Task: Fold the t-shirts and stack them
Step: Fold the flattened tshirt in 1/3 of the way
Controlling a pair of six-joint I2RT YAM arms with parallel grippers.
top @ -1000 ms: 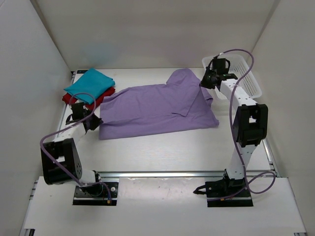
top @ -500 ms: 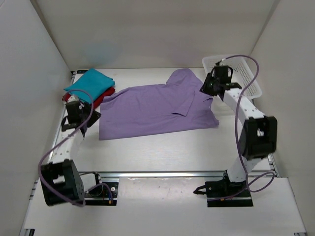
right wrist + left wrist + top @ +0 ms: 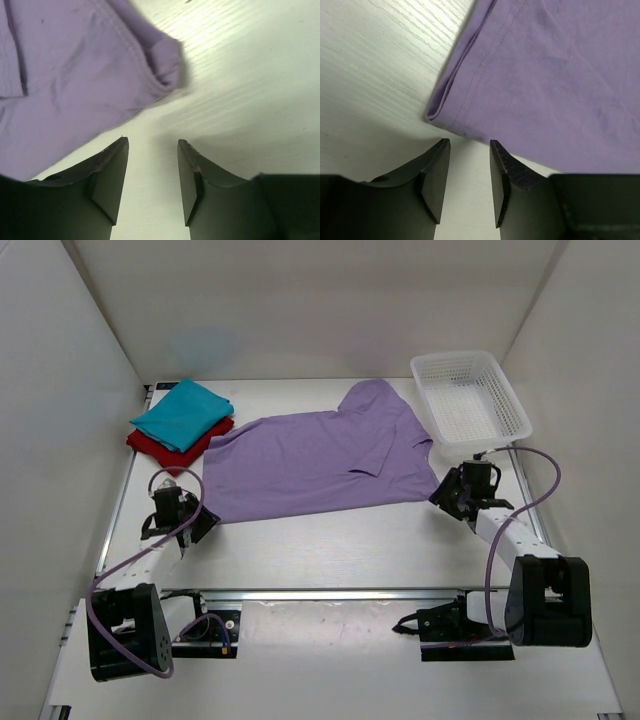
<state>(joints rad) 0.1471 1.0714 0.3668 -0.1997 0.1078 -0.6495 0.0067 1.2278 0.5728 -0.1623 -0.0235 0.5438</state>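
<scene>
On table (image 3: pixel 330 550), lavender shirt (image 3: pixel 320 465), long axis left-right

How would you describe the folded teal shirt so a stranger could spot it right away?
Look to the far left corner of the table, beside the big spread-out lavender shirt. Two folded shirts are stacked there; the teal shirt is the top one, lying on the dark red shirt.

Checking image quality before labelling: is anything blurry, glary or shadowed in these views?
Top view: even light, sharp throughout. Left wrist: lavender t-shirt hem crisp, table shaded near the left claw. Right wrist: shirt corner slightly soft, table washed out.
</scene>
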